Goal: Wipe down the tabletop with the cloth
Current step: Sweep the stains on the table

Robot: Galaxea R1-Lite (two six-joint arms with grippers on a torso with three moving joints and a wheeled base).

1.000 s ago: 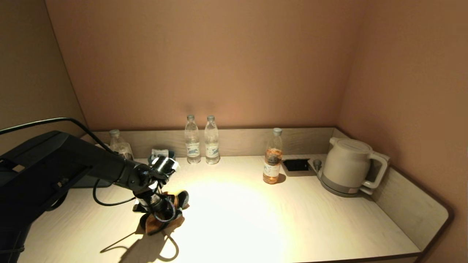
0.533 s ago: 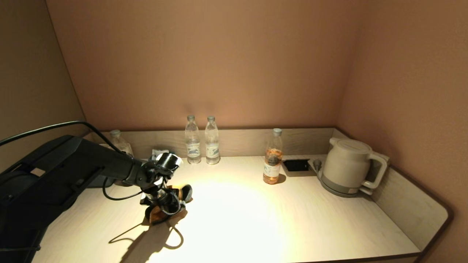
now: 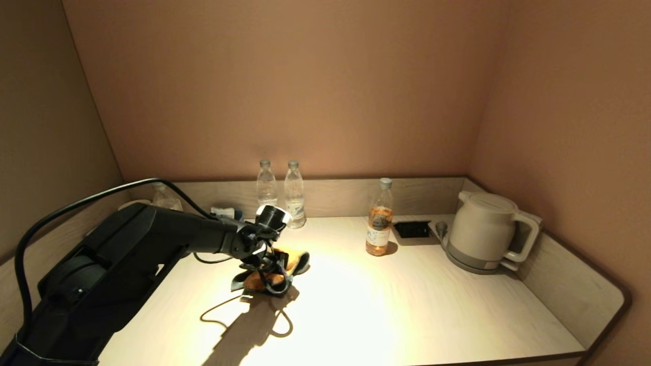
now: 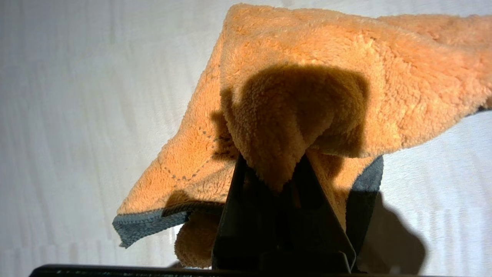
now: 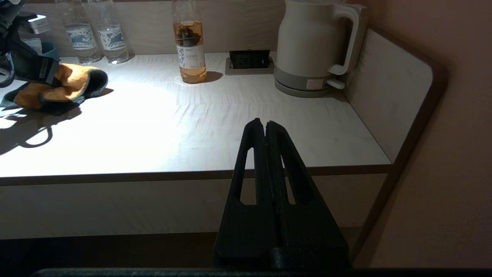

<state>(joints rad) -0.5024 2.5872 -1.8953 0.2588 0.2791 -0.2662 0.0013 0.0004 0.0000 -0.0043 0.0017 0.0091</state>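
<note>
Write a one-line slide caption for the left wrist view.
Left gripper pinches a fold of the orange cloth, which drapes onto the pale tabletop.

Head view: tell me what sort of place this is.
Probably a hotel-room refreshment counter: an electric kettle on its base, sealed water bottles lined against the back rim, and a power socket set into the tabletop, all in a plain walled alcove.

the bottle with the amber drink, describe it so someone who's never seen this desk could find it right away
Start at the white kettle in the tabletop's back right corner, then look left past the black socket panel. The bottle stands alone there. Unlike the two clear water bottles by the back rim, it holds amber liquid.
</note>
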